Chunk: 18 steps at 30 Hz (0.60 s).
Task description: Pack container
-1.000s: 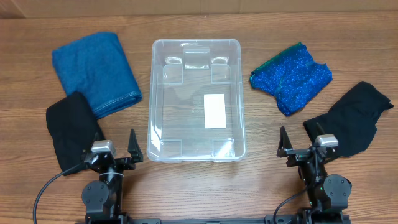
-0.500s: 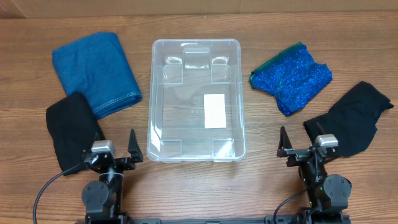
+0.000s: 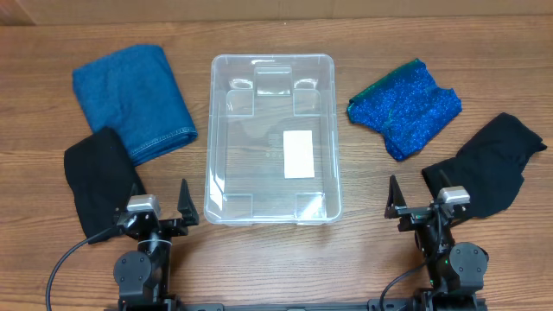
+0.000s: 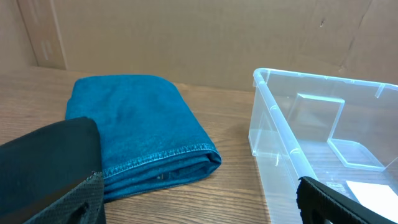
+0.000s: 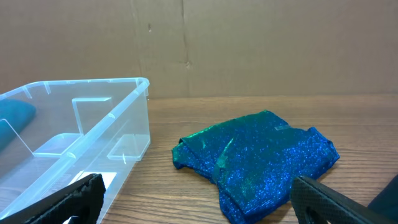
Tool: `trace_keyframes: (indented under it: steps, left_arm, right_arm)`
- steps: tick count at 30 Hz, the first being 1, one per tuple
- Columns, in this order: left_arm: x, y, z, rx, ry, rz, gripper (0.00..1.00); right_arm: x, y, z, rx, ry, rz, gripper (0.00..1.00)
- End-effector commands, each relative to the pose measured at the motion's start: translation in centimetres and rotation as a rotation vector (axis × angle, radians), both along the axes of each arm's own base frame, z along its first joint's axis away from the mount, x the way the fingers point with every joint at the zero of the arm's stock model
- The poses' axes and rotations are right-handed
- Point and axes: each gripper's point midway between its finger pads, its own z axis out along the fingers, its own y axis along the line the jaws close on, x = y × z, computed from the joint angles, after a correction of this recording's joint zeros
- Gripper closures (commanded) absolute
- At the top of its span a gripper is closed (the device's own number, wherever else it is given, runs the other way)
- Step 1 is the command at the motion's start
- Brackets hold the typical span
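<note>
jaws spread open on both left gripper (image 3: 160, 210) and right gripper (image 3: 417, 207), low at the near table (image 3: 276, 259) edge, either side of the clear container (image 3: 208, 155).

- The clear rectangular plastic container (image 3: 271, 58) is open at the top and can be entered from above.
- Strips of bare wooden table (image 3: 197, 78) are left between its walls and the folded blue towel (image 3: 134, 99) and the glittery blue-green cloth (image 3: 404, 108).
- Farther out, the way is blocked by the left black cloth (image 3: 102, 177) and the right black cloth (image 3: 486, 164).
</note>
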Motion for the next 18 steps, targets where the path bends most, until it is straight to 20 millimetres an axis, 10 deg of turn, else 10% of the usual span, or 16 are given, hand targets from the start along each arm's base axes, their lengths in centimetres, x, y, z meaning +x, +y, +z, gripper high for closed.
trace_keyframes:
  steps: [1,8,18]
  left_arm:
    - [-0.1,0.4,0.1,0.021,-0.007,0.024,0.0]
    - [-0.2,-0.9,1.9,-0.152,-0.044,-0.039,0.0]
    - [-0.6,-0.3,10.0,-0.149,-0.019,-0.003,0.0]
  right_arm:
    - [0.0,-0.2,-0.1,0.007,-0.001,-0.013,0.0]
    - [0.0,-1.2,1.6,0.161,-0.015,-0.078,0.0]
    - [2.8,-3.2,7.7,0.189,0.107,-0.182,0.0]
